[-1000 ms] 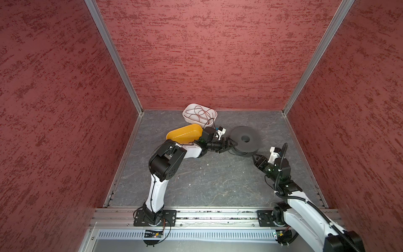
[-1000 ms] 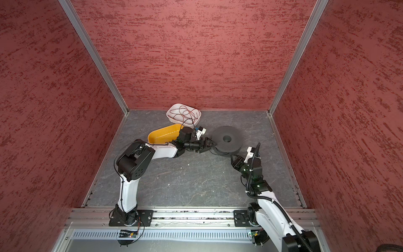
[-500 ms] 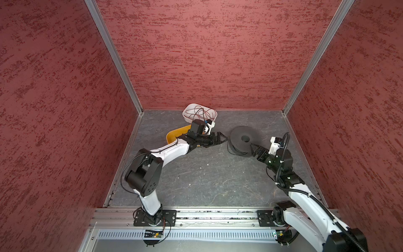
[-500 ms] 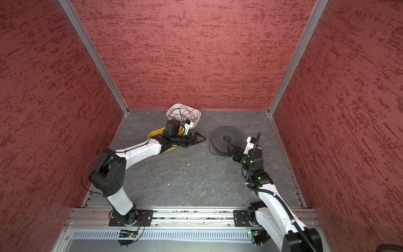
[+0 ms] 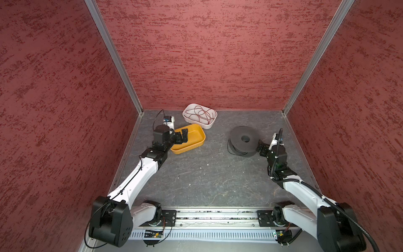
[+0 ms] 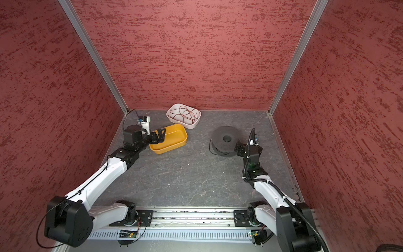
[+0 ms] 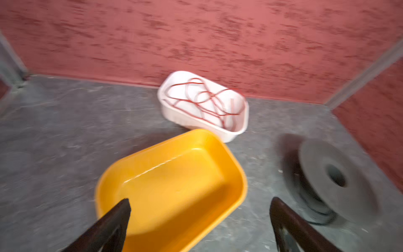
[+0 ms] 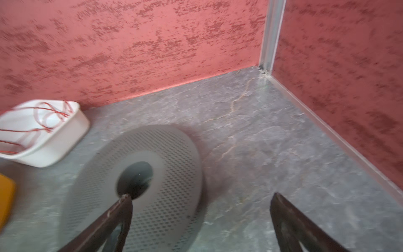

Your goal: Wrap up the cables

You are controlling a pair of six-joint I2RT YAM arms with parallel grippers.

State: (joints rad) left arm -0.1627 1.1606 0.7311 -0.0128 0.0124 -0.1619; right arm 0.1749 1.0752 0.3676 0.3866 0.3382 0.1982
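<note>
The cables, a thin black wire [image 5: 229,147], are wound on a black spool [image 5: 243,143] lying flat right of centre, with a loose loop [image 6: 210,146] hanging out on the spool's left side. In the left wrist view the wire [image 7: 318,219] shows blurred under the spool's rim. My left gripper [image 5: 182,135] hovers open over the near-left end of a yellow tray [image 5: 197,130], holding nothing; the left wrist view shows that gripper [image 7: 200,200] with its jaws wide apart. Open and empty too, my right gripper [image 5: 260,148] sits close to the spool's right edge, and in the right wrist view this gripper [image 8: 201,195] has one finger over the spool [image 8: 139,174].
A white tray [image 5: 208,126] holding a tangle of thin red wire [image 5: 199,113] stands against the back wall, just behind the yellow tray [image 6: 183,141]. Red walls close in the left, back and right sides. Both arm bases sit on the front rail [image 5: 213,215].
My left gripper has pulled away from the spool's left side, swung left over the yellow tray and opened. The right gripper has opened and edged up and to the right.
</note>
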